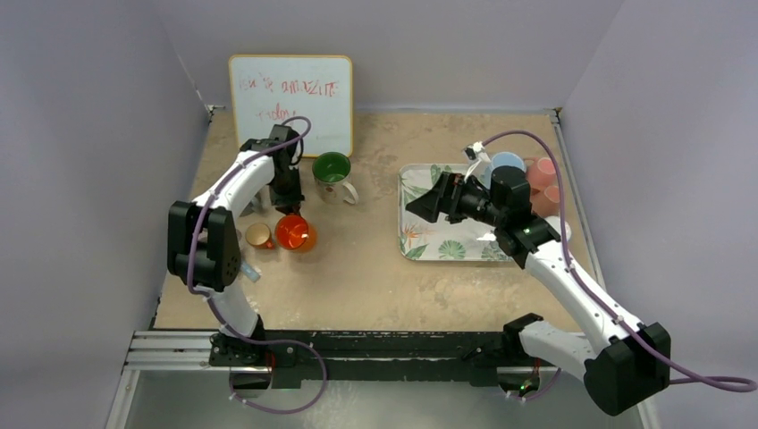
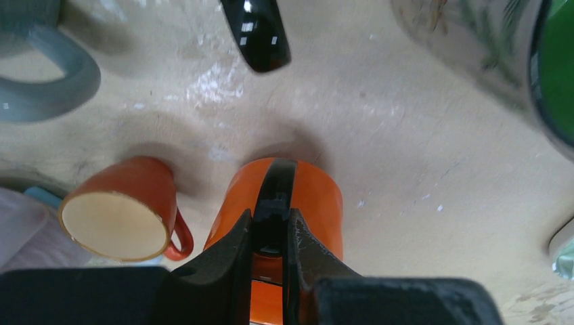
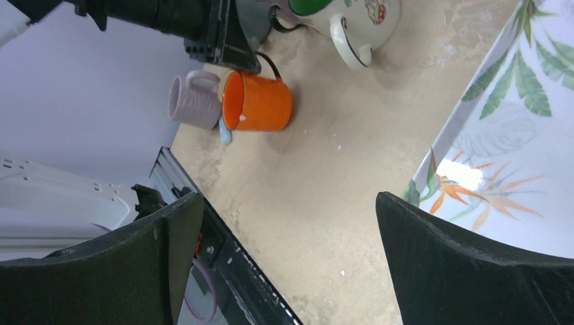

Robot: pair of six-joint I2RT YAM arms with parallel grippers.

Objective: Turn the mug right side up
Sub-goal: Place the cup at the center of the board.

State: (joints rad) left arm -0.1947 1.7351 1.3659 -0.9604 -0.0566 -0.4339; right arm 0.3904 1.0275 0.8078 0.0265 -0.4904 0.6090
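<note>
Table [image 1: 357, 268], left side: left claw [image 1: 288, 201] has the orange mug [image 1: 295, 232] by its handle [image 2: 276, 183]!

Over at the tray [image 1: 438, 241], the right claw [image 1: 425, 207] hangs above the left rim, fingers wide apart, gripping nothing. The orange mug is left of centre, in front of the green mug [image 1: 332, 168] and just beside a small cup [image 1: 259, 235], its mouth showing to the overhead camera. The left claw's two fingers are pinched tight on the black handle, which faces that wrist's camera.
</note>
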